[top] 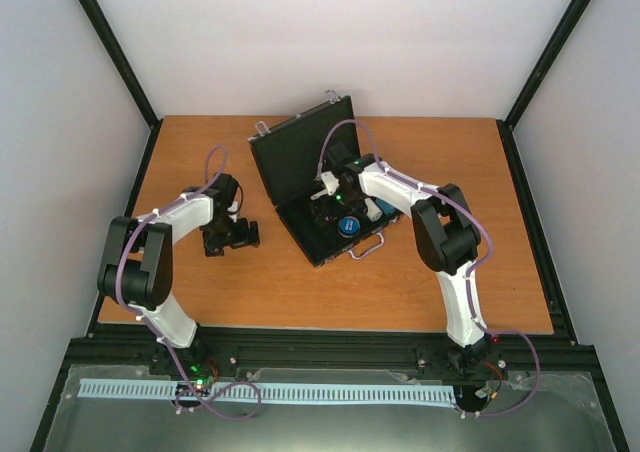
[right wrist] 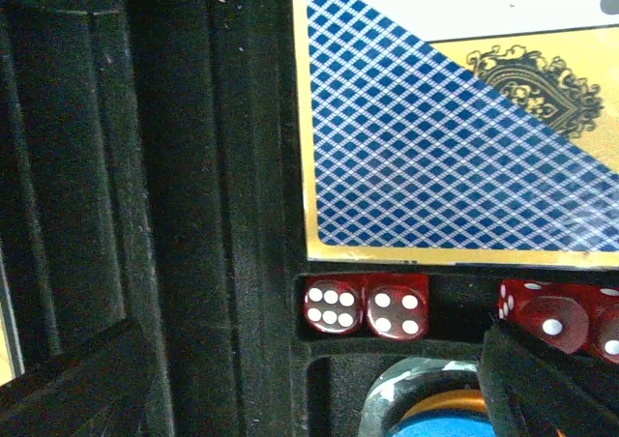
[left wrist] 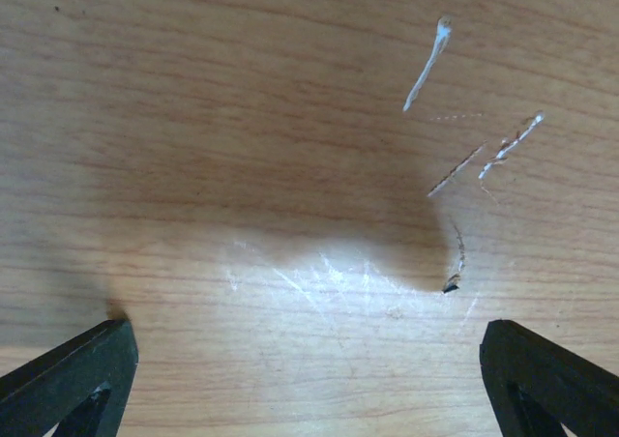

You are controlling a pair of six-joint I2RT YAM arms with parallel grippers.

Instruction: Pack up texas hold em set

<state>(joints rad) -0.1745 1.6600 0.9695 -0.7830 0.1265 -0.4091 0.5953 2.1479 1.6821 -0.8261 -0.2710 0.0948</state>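
Scratched wooden table [top: 450, 292], boxed by plain white walls [top: 340, 42] left, right, far; black corner posts [top: 112, 47]; black rail [top: 330, 350] near.

Blue-white diamond-patterned card box [right wrist: 435, 137], red white-dotted dice [right wrist: 366, 306], black briefcase [top: 300, 167], brown woodgrain table [top: 200, 292].

Bare wooden worktop [left wrist: 242, 118] lies open between the wide-spread fingers of the left tool [left wrist: 305, 360]. The right tool [right wrist: 309, 360], fingers also wide apart, hangs inside the open briefcase [top: 290, 162], whose raised lid walls off its far-left side. Beneath it, long chip troughs [right wrist: 97, 166] stand vacant on the left, while the card box [right wrist: 435, 137], red dice [right wrist: 366, 307] and a clear disc [right wrist: 387, 391] crowd the compartments to the right.
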